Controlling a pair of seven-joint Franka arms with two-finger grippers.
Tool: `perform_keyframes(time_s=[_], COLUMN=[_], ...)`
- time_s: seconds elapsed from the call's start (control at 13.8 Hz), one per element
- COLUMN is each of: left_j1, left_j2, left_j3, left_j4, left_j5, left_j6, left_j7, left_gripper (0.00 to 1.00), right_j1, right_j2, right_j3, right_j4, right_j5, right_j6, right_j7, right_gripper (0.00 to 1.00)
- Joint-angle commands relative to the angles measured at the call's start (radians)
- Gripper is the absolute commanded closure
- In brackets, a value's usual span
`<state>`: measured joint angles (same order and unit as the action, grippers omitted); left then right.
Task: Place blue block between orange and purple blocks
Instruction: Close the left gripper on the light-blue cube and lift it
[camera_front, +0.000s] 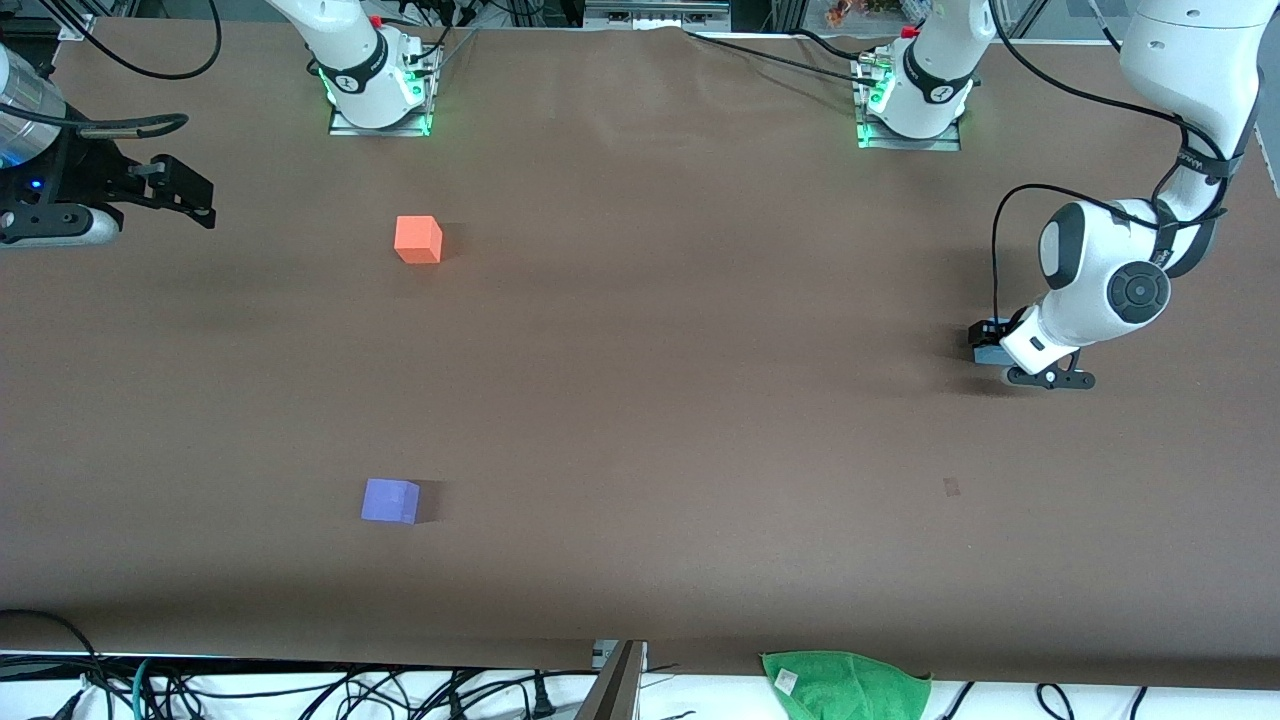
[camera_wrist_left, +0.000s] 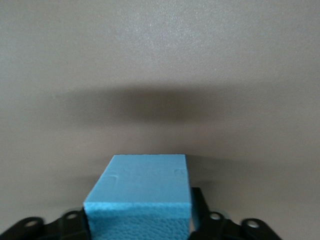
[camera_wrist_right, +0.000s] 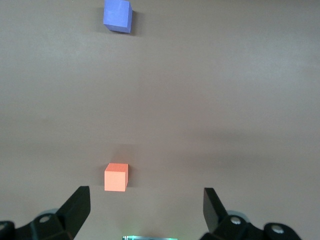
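The blue block (camera_wrist_left: 142, 185) sits on the brown table at the left arm's end, and only a sliver of the blue block (camera_front: 986, 353) shows under the hand in the front view. My left gripper (camera_front: 992, 335) is down on the table with its black fingers (camera_wrist_left: 200, 210) closing around the block. The orange block (camera_front: 418, 239) lies toward the right arm's end, and the purple block (camera_front: 390, 501) lies nearer the front camera than it. My right gripper (camera_front: 203, 203) waits open in the air at the right arm's end, holding nothing. Its wrist view shows the orange block (camera_wrist_right: 116, 177) and the purple block (camera_wrist_right: 117, 15).
A green cloth (camera_front: 845, 685) hangs at the table's front edge, beside a metal post (camera_front: 615, 680) and loose cables. A small dark mark (camera_front: 951, 487) is on the table cover. Bare table lies between the orange and purple blocks.
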<state>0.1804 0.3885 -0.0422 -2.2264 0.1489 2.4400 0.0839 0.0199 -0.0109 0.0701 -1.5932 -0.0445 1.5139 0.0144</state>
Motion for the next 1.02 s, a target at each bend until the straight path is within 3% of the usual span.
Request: perform_keyframes(time_s=[0.0,0.22,0.58,0.8,0.94], left_j1=[0.010,-0.002,-0.005,-0.022,-0.088], left_j2=[-0.020,-0.071,-0.082,-0.079,-0.066], left_j3=[-0.008,-0.024,-0.160,-0.269,-0.300], left_j4=[0.007,0.033,0.339,0.474,0.528], left_j5=[0.017,0.014,-0.009,-0.052,-0.054], left_j6=[-0.001,-0.063,-0.482,-0.604,-0.630], left_j7=[0.014,0.010,-0.006,-0.038,-0.138], left_gripper=[0.79,0.77,0.75,0.72,0.73], right_j1=[-0.011,-0.011,-0.011,-0.012,-0.012], right_j2=[-0.007,-0.007,-0.007,-0.006,-0.004], right_j3=[0.008,0.008,0.008,0.007,0.005], right_j4=[0.001,0.001,0.001,0.001,0.001], right_j5=[-0.005,-0.005,-0.003,-0.003,-0.003], right_j6=[0.000,0.002,0.000,0.000,0.000], right_j7=[-0.017,-0.017,-0.017,-0.017,-0.017], right_gripper=[0.00,0.00,0.00,0.00,0.00])
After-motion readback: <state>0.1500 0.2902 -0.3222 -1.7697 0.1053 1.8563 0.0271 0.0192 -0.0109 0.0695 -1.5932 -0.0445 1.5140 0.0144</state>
